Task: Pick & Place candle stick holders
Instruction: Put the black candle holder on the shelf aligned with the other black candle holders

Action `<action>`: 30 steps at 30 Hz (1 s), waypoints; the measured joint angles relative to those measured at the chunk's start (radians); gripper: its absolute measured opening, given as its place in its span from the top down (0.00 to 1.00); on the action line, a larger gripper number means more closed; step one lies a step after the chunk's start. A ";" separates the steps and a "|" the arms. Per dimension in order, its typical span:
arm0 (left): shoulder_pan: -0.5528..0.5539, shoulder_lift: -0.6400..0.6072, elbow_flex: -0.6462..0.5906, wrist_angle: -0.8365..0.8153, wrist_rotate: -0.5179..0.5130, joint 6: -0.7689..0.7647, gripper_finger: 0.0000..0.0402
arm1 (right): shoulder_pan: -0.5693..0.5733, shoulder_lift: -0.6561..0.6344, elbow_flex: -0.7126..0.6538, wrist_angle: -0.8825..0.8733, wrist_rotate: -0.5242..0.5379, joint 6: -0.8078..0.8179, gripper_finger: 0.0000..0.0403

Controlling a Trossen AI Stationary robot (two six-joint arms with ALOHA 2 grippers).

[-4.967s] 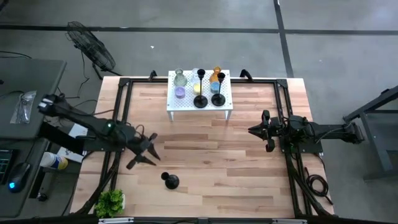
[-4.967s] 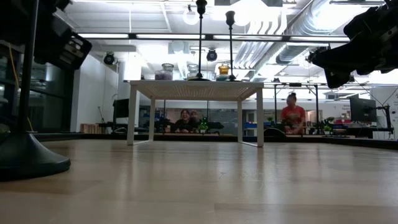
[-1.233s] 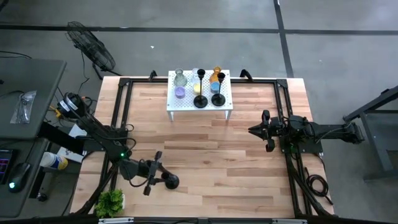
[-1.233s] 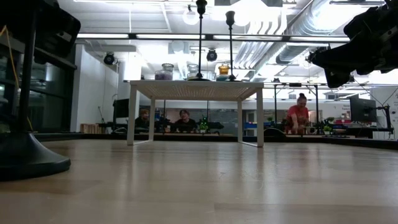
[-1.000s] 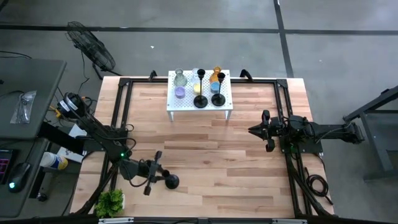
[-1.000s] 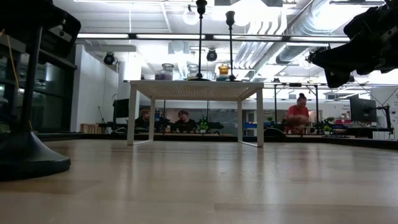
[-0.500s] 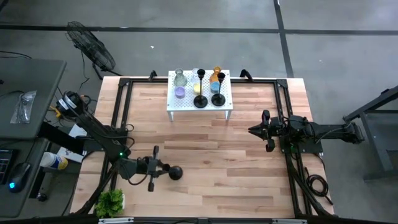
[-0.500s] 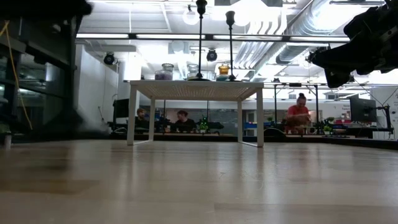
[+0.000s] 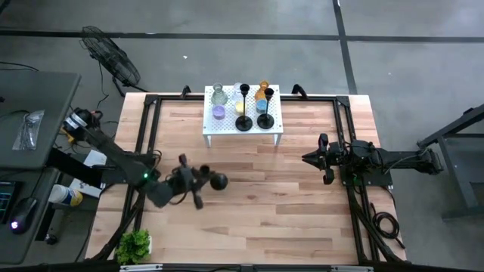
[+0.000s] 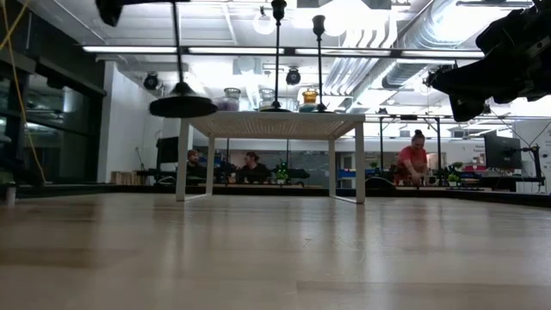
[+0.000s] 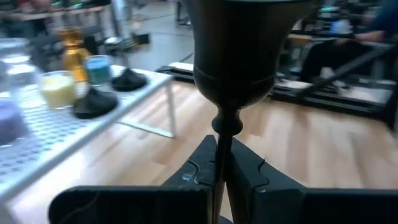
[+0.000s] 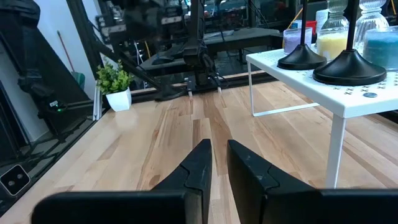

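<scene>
Item: black candle stick holder (image 9: 218, 181), carried clear of the wooden table (image 9: 249, 204), in front of the white perforated stand (image 9: 242, 121) and to its left. Left gripper (image 9: 198, 183) was closed on the thin stem (image 11: 222, 168), fingers (image 11: 193, 177) pinching it from both sides, probably so the flared base hung free for setting down. On the stand stood 2 black holders (image 9: 243, 121) and several glass cups (image 9: 218, 112); their exact count was unclear. Right gripper (image 9: 324, 160) waited right of the stand, fingers nearly together, holding nothing. The carried holder's base was hidden in the left wrist view.
</scene>
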 joint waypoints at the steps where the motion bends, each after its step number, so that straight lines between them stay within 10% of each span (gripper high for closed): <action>1: 0.023 -0.005 0.018 -0.036 -0.001 -0.016 0.98 | 0.000 0.000 0.000 0.000 0.000 0.000 0.90; 14: 0.355 -0.005 0.253 -0.294 -0.102 -0.023 0.98 | 0.000 0.000 0.000 0.000 0.000 0.000 0.90; 30: 0.628 0.126 0.473 -0.451 0.027 -0.135 0.98 | 0.000 0.000 0.000 0.000 0.000 0.000 0.90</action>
